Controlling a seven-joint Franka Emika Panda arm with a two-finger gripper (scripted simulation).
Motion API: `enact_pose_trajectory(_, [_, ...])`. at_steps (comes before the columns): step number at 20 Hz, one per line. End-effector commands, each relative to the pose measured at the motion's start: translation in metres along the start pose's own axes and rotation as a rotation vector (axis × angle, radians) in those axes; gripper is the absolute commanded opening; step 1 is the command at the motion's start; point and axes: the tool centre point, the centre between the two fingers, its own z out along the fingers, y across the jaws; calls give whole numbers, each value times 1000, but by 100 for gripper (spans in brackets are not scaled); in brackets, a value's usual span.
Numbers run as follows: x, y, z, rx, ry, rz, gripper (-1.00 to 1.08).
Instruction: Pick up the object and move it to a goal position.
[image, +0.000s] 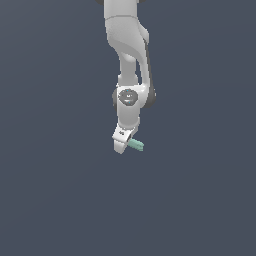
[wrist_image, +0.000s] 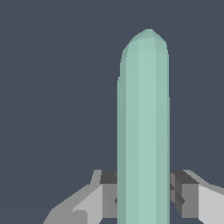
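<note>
The white Panda arm (image: 128, 60) comes down from the top of the exterior view, its wrist bent so that the gripper (image: 126, 141) points downward and slightly toward that view's right; around it lies only a plain dark slate-blue ground, and whether that is a surface or a backdrop cannot be told.

The jaws are pinching the pale teal-green bar (image: 136, 145); in the exterior view the bar sticks out from the gripper's tip toward the view's right and a little downward, only its free end showing, the rest hidden by the white gripper body.

In the wrist view the bar (wrist_image: 144, 131) fills the middle of the picture as a long faceted stick with a tapered, rounded far end; the gripper (wrist_image: 143, 197) holds it near its close end, a grey finger pad (wrist_image: 108, 192) touching one long side and the other pad (wrist_image: 181, 194) touching the opposite side, with no gap visible between pad and bar on either flank; the bar lies straight between them, not skewed.
</note>
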Motion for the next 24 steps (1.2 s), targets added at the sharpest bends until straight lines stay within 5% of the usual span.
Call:
enact_pose_trajectory(1, [0, 0, 0, 1, 0, 0, -100])
enact_pose_trajectory(12, [-19, 9, -9, 0, 0, 0, -100])
enact_pose_trajectory(24, [-108, 52, -54, 1, 1, 0, -100])
